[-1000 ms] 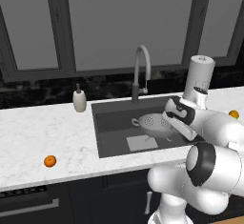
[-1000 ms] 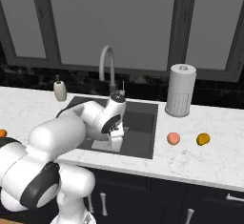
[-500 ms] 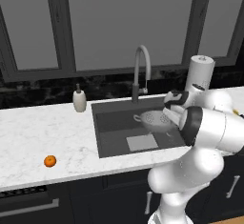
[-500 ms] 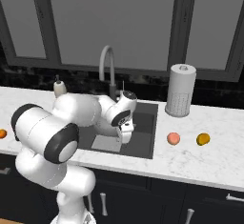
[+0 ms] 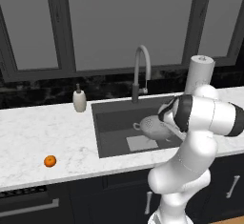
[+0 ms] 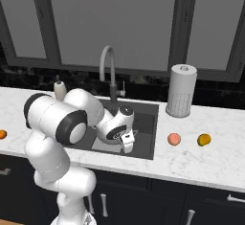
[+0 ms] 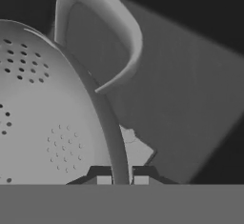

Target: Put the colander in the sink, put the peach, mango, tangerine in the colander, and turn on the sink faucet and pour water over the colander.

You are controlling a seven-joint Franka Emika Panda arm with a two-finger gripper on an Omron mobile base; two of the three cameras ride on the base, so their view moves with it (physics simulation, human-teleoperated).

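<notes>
Closest in, hand view: end effector (image 7: 121, 176) pinched down tight on the colander (image 7: 43, 113) rim, thin metal edge running straight up between the two tips, one loop handle arching just past the grip. Holding the colander, no doubt there.

Over the sink (image 5: 112, 144) in the left base view: colander (image 5: 151, 125) hanging inside the basin toward the right side, above the lighter square patch on the floor, close to the right wall and partly hidden behind the forearm. Plenty of open basin on the left half. Front lip of the sink right under the elbow in the right base view, so not much slack there.

Out on the table (image 6: 210, 159): peach (image 6: 174, 139) and mango (image 6: 204, 139) side by side right of the sink, well apart from the basin edge, nothing between them and it. Tangerine (image 5: 50, 161) alone far left near the front edge, lots of bare marble around.

Further back: sink faucet (image 5: 141, 70) behind the basin, spout arching forward, soap bottle (image 5: 79, 99) left of it, paper towel roll (image 6: 182, 91) at the back right.

Versus a second ago: arm swung and folded rightward, colander shifted a bit forward. Fruit all same spots.
</notes>
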